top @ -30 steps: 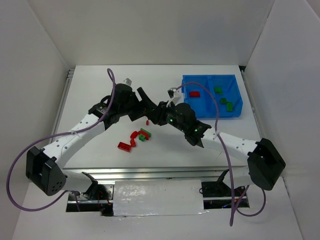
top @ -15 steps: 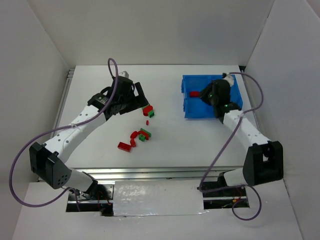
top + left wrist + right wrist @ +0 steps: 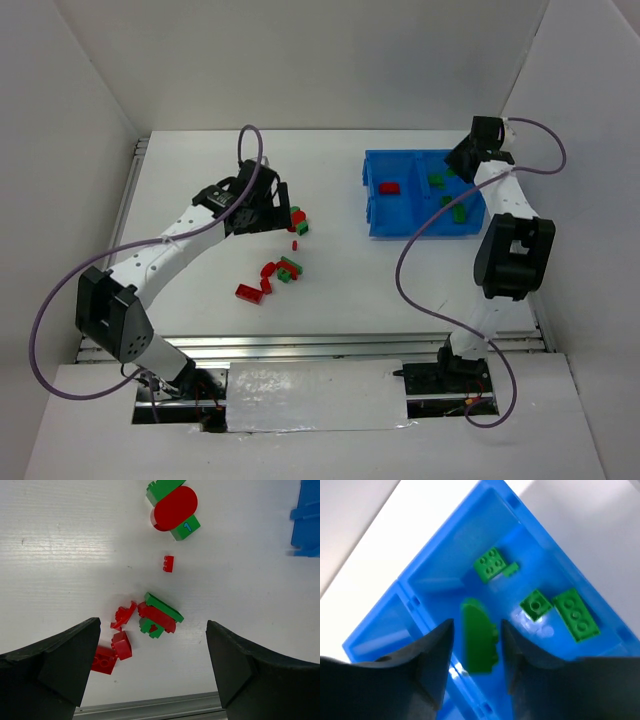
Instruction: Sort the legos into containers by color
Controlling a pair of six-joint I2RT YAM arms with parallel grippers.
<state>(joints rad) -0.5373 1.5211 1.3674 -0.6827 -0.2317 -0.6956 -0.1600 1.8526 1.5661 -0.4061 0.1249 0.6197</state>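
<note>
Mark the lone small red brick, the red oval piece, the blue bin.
small red brick (image 3: 168, 563), left wrist view, its middle
red oval piece (image 3: 175, 507), left wrist view, flat face
blue bin (image 3: 395, 228), top external view, near wall

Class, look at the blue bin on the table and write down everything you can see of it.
The blue bin is a bright, glossy-looking plastic rectangle, open-topped, resting flat on the white table at its far right. A divider wall splits it into two side-by-side compartments: the left holds one red brick, the right several green bricks. The right tool hangs over its right compartment.
</note>
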